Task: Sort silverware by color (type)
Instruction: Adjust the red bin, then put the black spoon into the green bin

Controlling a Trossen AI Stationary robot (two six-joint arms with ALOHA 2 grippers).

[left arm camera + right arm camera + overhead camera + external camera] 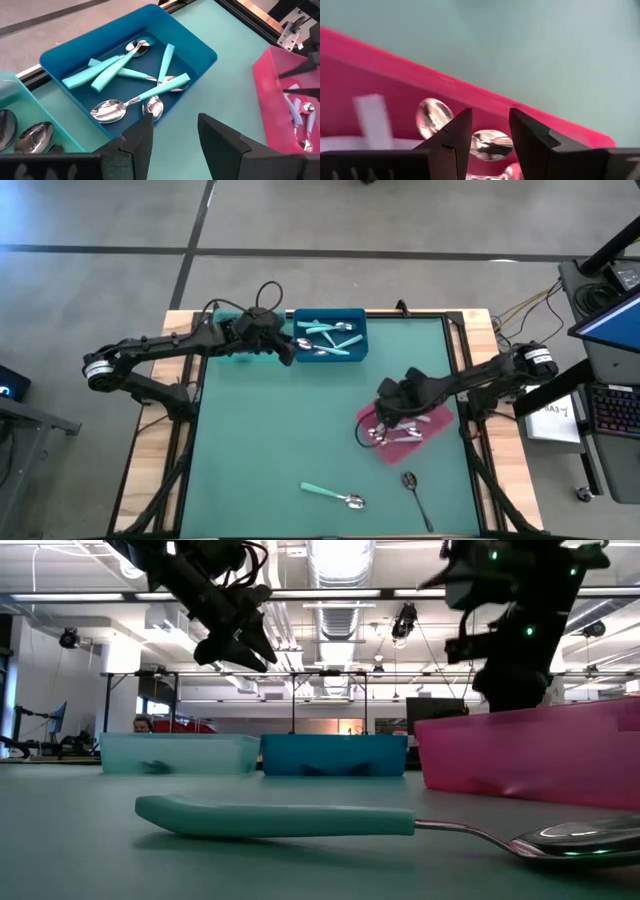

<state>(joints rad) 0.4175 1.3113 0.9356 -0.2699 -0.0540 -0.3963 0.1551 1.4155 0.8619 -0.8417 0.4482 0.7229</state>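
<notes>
Turquoise-handled spoons (131,75): several lie crossed in the blue bin (357,352), at twelve o'clock on the mat.
Shiny spoons (490,144): bowls show inside the pink bin (442,420), at three o'clock.
Dark spoons (31,137): bowls rest in the pale teal bin (240,752), just beside the blue one at its nine o'clock side.
Loose turquoise spoon (332,495): flat on the green mat (280,440) at six o'clock.
Loose dark spoon (417,497): near it, at five o'clock.
Left gripper (287,351): raised at the blue bin's nine o'clock edge, fingers spread, holding nothing.
Right gripper (487,131): over the pink bin, fingers apart, empty.
</notes>
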